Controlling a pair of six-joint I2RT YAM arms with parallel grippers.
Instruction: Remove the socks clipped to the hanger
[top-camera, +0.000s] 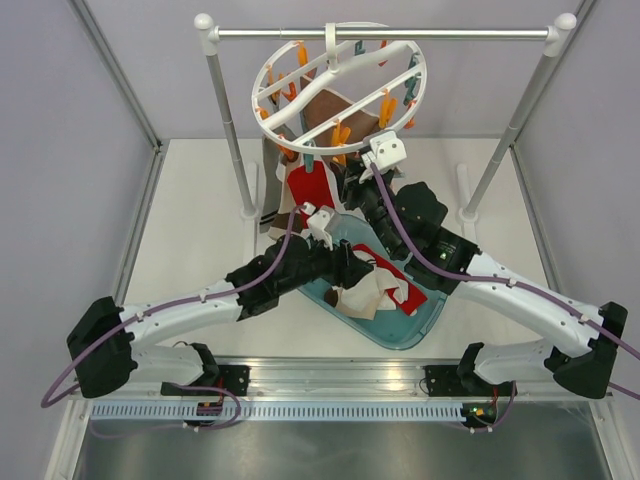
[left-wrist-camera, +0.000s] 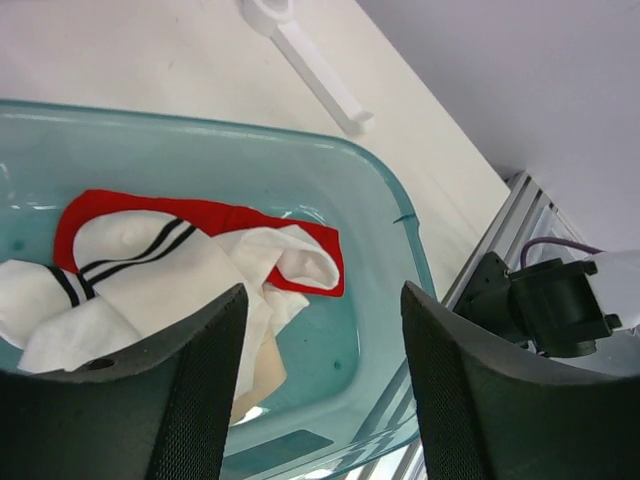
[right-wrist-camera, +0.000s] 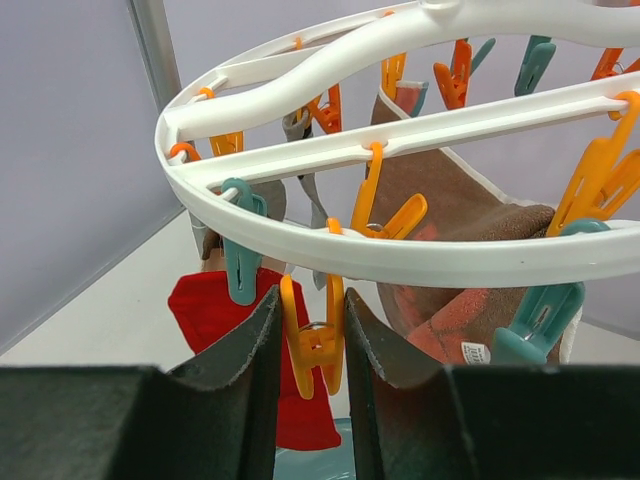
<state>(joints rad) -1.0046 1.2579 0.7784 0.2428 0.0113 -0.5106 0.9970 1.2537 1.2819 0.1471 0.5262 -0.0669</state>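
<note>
The white ring hanger (top-camera: 340, 85) hangs from the rail, with orange and teal clips. A red sock (top-camera: 310, 188) and a grey sock (top-camera: 271, 175) hang from its near-left side. In the right wrist view the red sock (right-wrist-camera: 215, 310) hangs from a teal clip (right-wrist-camera: 240, 265) under the ring (right-wrist-camera: 420, 262). My right gripper (right-wrist-camera: 312, 305) is raised under the ring (top-camera: 352, 180) and shut on an orange clip (right-wrist-camera: 318, 345) that holds nothing. My left gripper (left-wrist-camera: 322, 298) is open and empty over a teal bin (left-wrist-camera: 400, 215), above a white striped sock (left-wrist-camera: 130, 265) and a red sock (left-wrist-camera: 210, 212).
The metal rail (top-camera: 380, 33) on white posts (top-camera: 228, 120) spans the back. A brown and coral cloth (right-wrist-camera: 470, 250) hangs inside the ring. The teal bin (top-camera: 420, 325) sits between the arms, with socks (top-camera: 385, 285) in it. A white stand foot (left-wrist-camera: 315, 70) lies beyond the bin.
</note>
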